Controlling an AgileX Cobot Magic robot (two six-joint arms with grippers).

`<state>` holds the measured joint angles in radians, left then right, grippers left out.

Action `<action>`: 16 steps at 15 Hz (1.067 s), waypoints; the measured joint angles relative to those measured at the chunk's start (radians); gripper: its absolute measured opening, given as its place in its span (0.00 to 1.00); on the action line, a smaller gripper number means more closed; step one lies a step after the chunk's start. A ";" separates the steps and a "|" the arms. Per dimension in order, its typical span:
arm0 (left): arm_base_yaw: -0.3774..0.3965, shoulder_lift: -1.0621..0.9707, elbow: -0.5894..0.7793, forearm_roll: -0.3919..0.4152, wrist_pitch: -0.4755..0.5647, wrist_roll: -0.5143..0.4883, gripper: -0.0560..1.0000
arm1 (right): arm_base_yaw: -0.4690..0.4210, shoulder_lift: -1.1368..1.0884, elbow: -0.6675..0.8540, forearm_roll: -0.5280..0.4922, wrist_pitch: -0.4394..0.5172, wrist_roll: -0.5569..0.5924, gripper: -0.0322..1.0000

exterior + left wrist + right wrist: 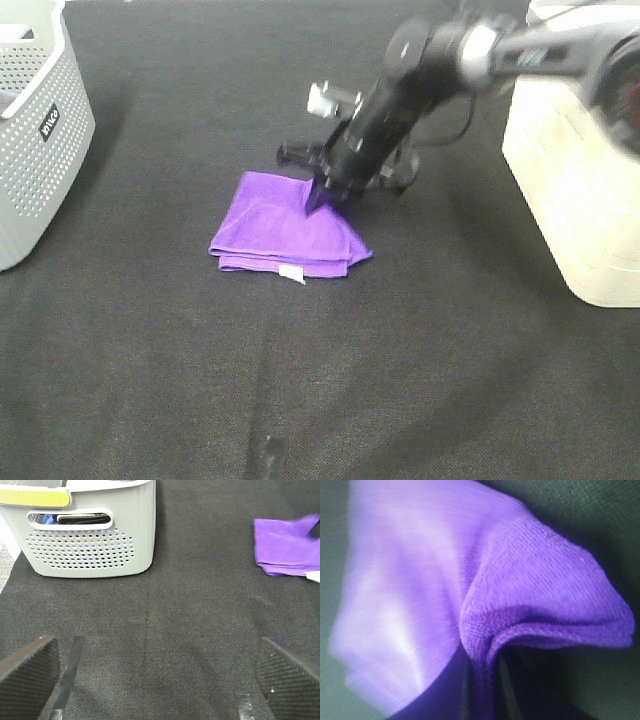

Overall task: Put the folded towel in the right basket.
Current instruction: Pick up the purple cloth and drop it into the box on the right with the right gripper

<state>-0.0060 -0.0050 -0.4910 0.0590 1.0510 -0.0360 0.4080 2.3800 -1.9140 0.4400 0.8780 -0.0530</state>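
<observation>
The folded purple towel (pixel 285 230) lies on the dark table, in the middle. My right gripper (pixel 322 200) reaches down from the right onto the towel's far right corner. In the right wrist view the towel (pixel 520 580) fills the frame, and a fold of it is pinched and raised between the dark fingers. The right basket (pixel 575 180) is cream-white and stands at the right edge. My left gripper (pixel 160 680) is open and empty, low over bare table. Its wrist view shows the towel (pixel 285 547) far off.
A grey perforated basket (pixel 40 130) stands at the far left. In the left wrist view this basket (pixel 90 535) has a yellow-green rim strip and dark items inside. The table is covered in black cloth.
</observation>
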 joint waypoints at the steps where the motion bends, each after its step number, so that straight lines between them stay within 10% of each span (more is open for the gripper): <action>1: 0.000 0.000 0.000 0.000 0.000 0.000 0.99 | -0.026 -0.073 -0.028 -0.009 0.045 0.000 0.12; 6: 0.000 0.000 0.000 0.000 0.000 0.000 0.99 | -0.301 -0.431 -0.289 -0.159 0.295 0.001 0.12; 11: 0.000 0.000 0.000 0.000 0.000 0.000 0.99 | -0.627 -0.442 -0.323 -0.265 0.334 0.006 0.12; 12: 0.000 0.000 0.000 0.000 0.000 0.000 0.99 | -0.650 -0.415 -0.323 -0.274 0.335 0.019 0.18; 16: 0.000 0.000 0.000 0.000 0.000 0.000 0.99 | -0.634 -0.296 -0.323 -0.336 0.341 0.027 0.89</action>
<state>-0.0060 -0.0050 -0.4910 0.0590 1.0510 -0.0360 -0.2260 2.0840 -2.2370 0.1040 1.2190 -0.0260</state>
